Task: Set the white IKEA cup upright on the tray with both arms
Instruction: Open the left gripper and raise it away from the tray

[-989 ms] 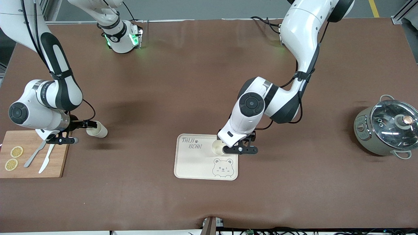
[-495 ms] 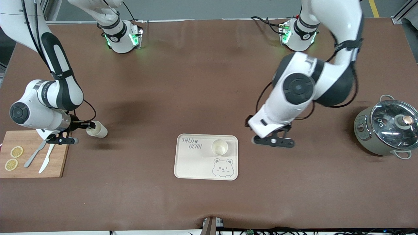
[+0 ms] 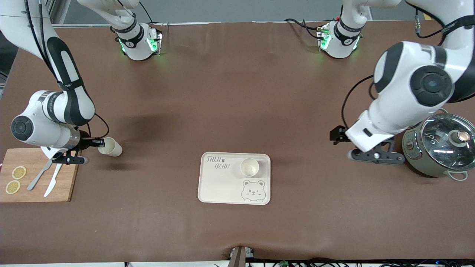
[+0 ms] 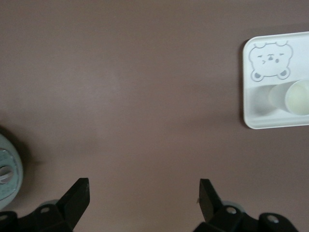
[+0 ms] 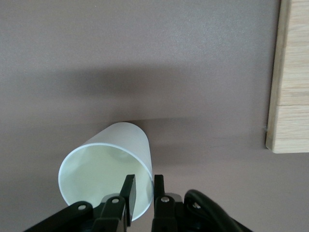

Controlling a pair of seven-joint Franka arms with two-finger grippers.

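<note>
Left gripper (image 3: 375, 155) now off the tray (image 3: 219, 189), fingers wide; right gripper (image 5: 141, 191) fingers newly pinching the lying cup (image 5: 108, 166).

Brown mat-covered tabletop (image 3: 230, 92), slightly wrinkled, soft shadows under even overhead light. Grey floor (image 3: 222, 11) runs along the top edge, with a yellow floor stripe (image 3: 425, 9) and aluminium frame rails (image 3: 458, 15) at the corner. Cables (image 3: 334, 262) run along the near edge.
</note>
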